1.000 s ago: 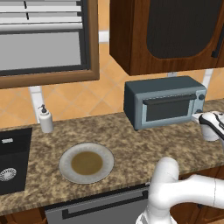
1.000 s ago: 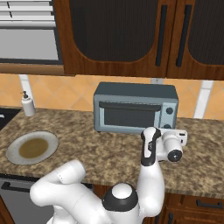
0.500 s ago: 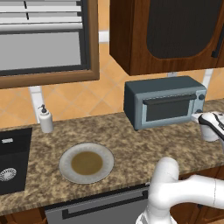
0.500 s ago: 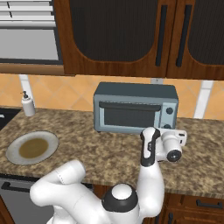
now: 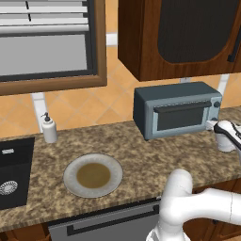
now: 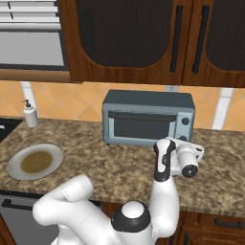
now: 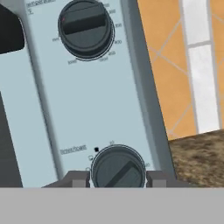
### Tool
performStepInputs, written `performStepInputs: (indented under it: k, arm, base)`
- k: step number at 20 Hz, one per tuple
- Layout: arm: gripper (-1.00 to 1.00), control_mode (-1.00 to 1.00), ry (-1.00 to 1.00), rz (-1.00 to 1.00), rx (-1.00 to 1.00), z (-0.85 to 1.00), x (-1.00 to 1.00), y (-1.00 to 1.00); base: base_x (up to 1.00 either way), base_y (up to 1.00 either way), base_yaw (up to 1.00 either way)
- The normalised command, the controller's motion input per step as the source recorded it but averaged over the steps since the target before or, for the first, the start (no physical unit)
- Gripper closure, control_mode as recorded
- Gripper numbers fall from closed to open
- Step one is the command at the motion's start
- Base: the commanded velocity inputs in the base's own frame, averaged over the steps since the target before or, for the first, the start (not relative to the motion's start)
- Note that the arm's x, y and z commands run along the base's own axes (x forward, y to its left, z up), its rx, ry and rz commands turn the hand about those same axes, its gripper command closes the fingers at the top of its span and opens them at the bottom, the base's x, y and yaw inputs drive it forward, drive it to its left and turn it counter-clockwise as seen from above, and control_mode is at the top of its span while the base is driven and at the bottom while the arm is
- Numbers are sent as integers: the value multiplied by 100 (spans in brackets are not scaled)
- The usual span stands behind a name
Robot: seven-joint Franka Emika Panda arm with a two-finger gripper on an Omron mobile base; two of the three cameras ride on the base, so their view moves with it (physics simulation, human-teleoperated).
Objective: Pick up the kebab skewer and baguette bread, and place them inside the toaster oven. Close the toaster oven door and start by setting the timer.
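Observation:
The blue-grey toaster oven (image 5: 174, 110) (image 6: 148, 117) stands at the back of the counter. The toaster oven door (image 5: 181, 117) (image 6: 141, 127) is up and closed, its dark bar handle along the top. My gripper (image 7: 116, 179) (image 5: 212, 124) (image 6: 186, 143) is at the knob panel on the oven's right end. In the hand view its fingertips (image 7: 74, 179) sit on either side of the lower knob (image 7: 118, 168), shut on it. An upper knob (image 7: 85, 28) sits higher on the panel. The kebab skewer and baguette bread are out of view.
A grey plate (image 5: 70, 181) (image 6: 14, 162) with a brown centre lies on the granite counter to the left. A soap dispenser (image 5: 48, 128) (image 6: 31, 115) stands by the wall, beside a dark sink (image 5: 9, 174). Dark wooden cabinets (image 6: 134, 38) hang above the oven.

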Motion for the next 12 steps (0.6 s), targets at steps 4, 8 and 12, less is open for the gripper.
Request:
performStepInputs:
  k: [4, 8, 12]
  arm:
    - [100, -100, 0, -8, 20, 0, -7, 0]
    - [100, -100, 0, -9, 19, 0, -5, 0]
    - [100, -100, 0, -10, 19, 0, -1, 0]
  base:
    - [0, 0, 0]
    - [0, 0, 0]
    - [0, 0, 0]
